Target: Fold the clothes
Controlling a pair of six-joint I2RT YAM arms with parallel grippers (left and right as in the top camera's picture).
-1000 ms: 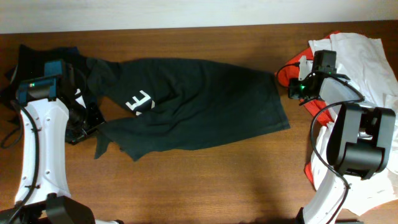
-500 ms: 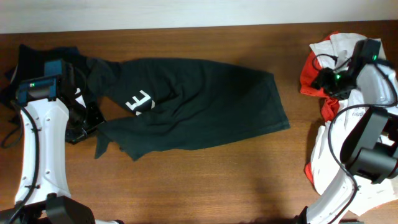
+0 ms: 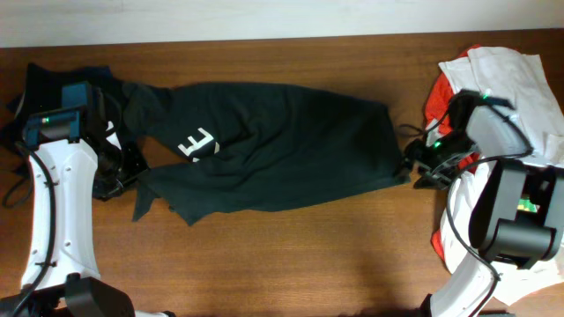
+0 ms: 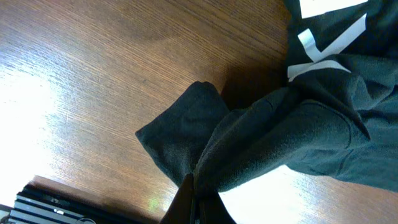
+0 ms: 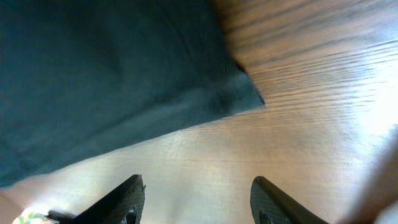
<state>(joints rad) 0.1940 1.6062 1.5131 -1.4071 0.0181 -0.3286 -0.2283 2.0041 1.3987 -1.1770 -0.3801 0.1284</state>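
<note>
The shirt [image 3: 282,150] is lying spread across the middle of the overhead frame on the table [image 3: 291,255]. It is dark and wrinkled, with a white print [image 3: 196,142] showing left of centre. The left gripper [image 3: 116,172] is sitting at the shirt's left end, near the left edge of the frame. In the left wrist view, its tips are meeting at the bottom centre, pinching a bunched fold of the cloth. The right gripper [image 3: 414,167] is hovering at the shirt's lower right corner. Its fingers [image 5: 130,199] are standing wide apart in the right wrist view, over bare wood just below the hem. Whether they are touching the cloth is hard to tell. A pile [image 3: 515,75] of white and red clothes is lying at the upper right.
</note>
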